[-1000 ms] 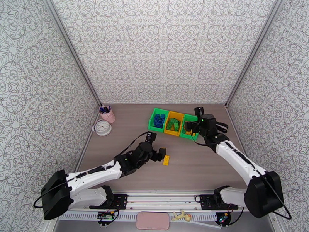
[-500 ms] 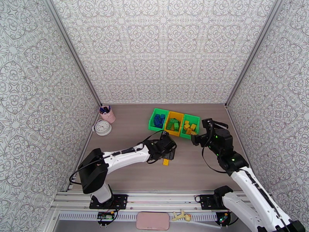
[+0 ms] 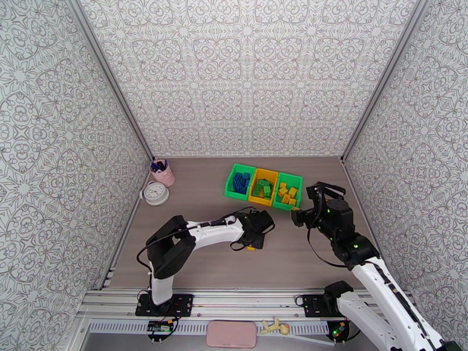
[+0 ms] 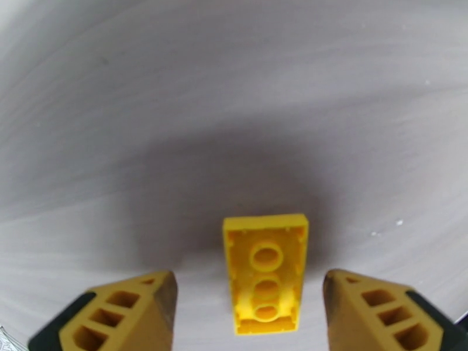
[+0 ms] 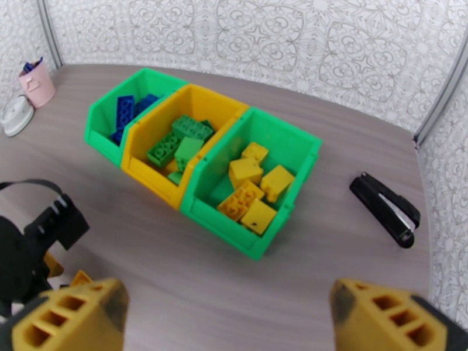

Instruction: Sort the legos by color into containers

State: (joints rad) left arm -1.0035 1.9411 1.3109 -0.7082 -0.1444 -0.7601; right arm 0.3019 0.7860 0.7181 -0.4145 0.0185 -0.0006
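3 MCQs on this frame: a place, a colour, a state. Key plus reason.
1. Brick colour in the yellow-orange middle bin? A) blue B) green C) yellow
2. Where is the black stapler? A) on the table, right of the right green bin B) in the middle bin C) by the pink cup
3. Left gripper? A) shut on a brick B) open, straddling the yellow brick C) shut, empty
Key: 1B: green bricks lie in it. 2A: right wrist view shows it there. 3B: gaps show both sides of the brick.

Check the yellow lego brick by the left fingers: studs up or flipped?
Flipped: the yellow plastic brick shows its hollow underside with round tubes.
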